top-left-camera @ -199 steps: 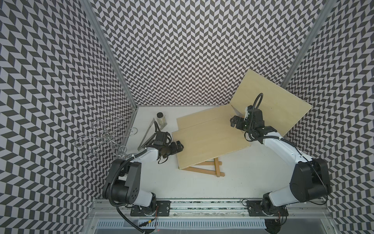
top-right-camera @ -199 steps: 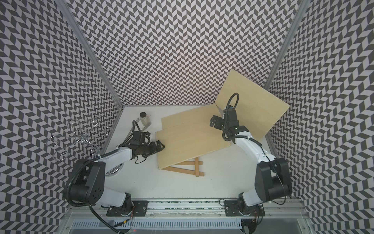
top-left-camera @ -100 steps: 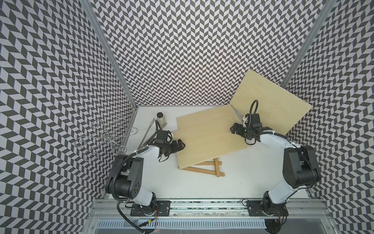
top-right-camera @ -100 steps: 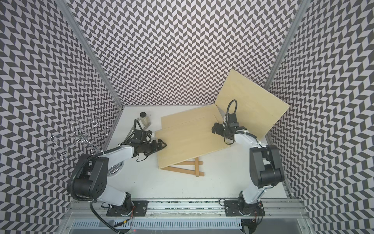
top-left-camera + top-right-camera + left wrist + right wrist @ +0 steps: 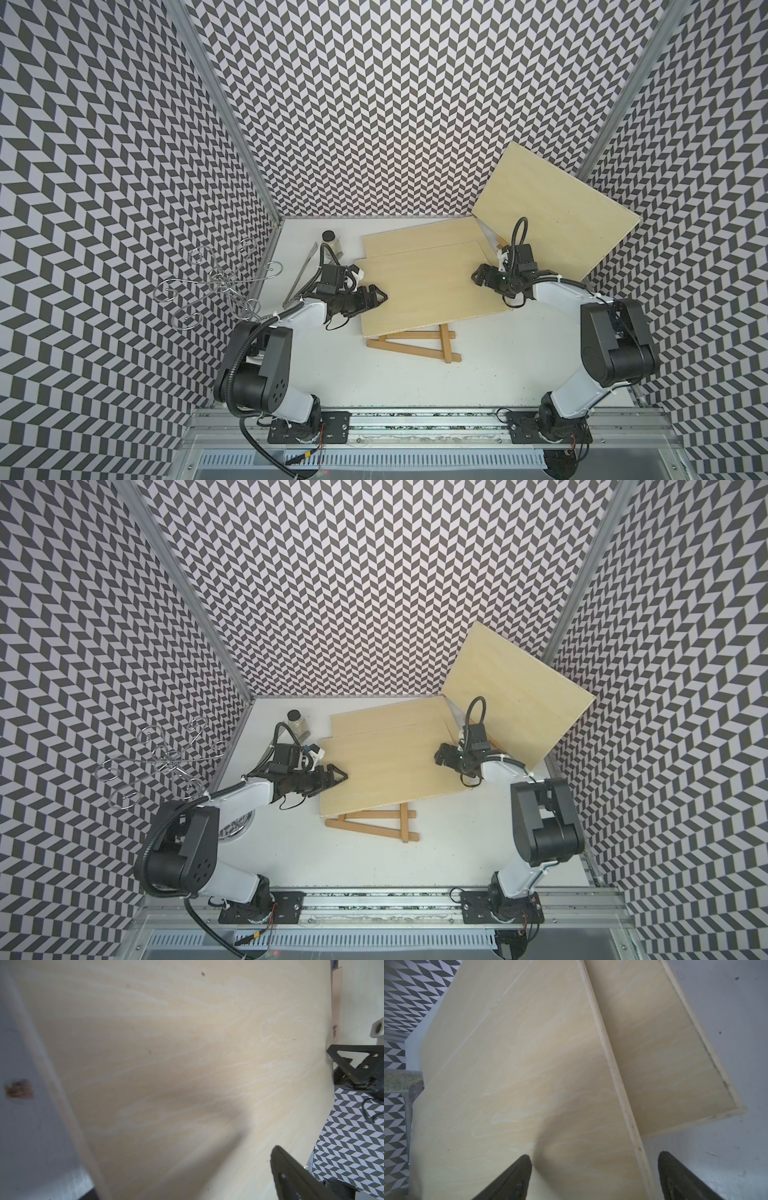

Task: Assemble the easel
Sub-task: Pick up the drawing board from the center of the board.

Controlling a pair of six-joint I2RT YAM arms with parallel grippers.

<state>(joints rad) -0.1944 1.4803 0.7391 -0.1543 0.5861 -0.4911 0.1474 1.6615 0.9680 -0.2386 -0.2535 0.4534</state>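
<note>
Plywood covers the easel frame [image 5: 415, 349]; only its legs show, toward the front edge of the worktop [image 5: 395, 386]. I think the top board [image 5: 428, 291] must go first, gripped deeply at both sides and lifted evenly. The left gripper [image 5: 381, 295] lies low at the board's left edge, jaws apart, holding nothing. The right gripper [image 5: 477, 277] bends down over the right edge, also spread and empty.

Black-white chevron walls [image 5: 374, 104], aluminium corner posts [image 5: 223, 104], white tabletop [image 5: 374, 382].
</note>
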